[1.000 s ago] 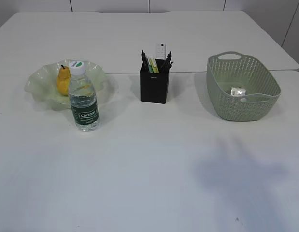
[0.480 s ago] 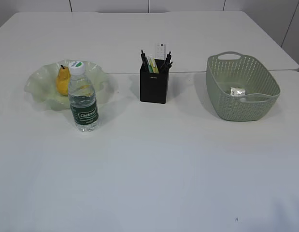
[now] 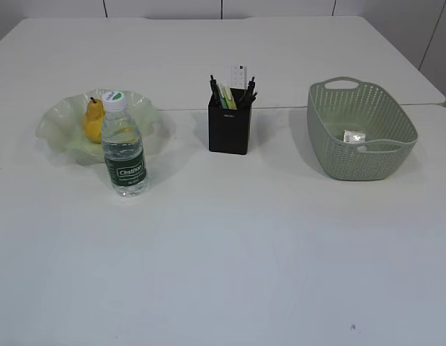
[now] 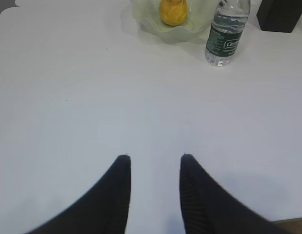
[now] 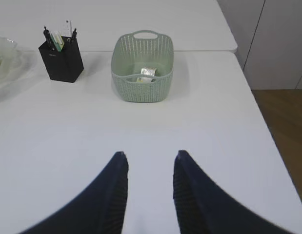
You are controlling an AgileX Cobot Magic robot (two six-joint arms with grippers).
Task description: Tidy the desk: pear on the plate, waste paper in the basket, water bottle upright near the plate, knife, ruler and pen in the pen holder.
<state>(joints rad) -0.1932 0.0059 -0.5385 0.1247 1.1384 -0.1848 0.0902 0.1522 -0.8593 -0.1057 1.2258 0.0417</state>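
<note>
A yellow pear (image 3: 94,120) lies on the pale green wavy plate (image 3: 57,128). The water bottle (image 3: 125,155) stands upright just in front of that plate. The black pen holder (image 3: 230,128) holds several pens and a ruler-like white strip; I cannot single out a knife. A piece of waste paper (image 3: 354,135) lies inside the green basket (image 3: 359,158). Neither arm shows in the exterior view. My left gripper (image 4: 153,158) is open over bare table, well short of the bottle (image 4: 227,34). Over bare table too, my right gripper (image 5: 148,155) is open, short of the basket (image 5: 143,73).
The white table's right edge (image 5: 258,117) drops to a wooden floor in the right wrist view. A seam (image 3: 280,108) runs between two table tops behind the holder.
A shadow on the front right of the table a second ago has gone. The objects have not moved.
</note>
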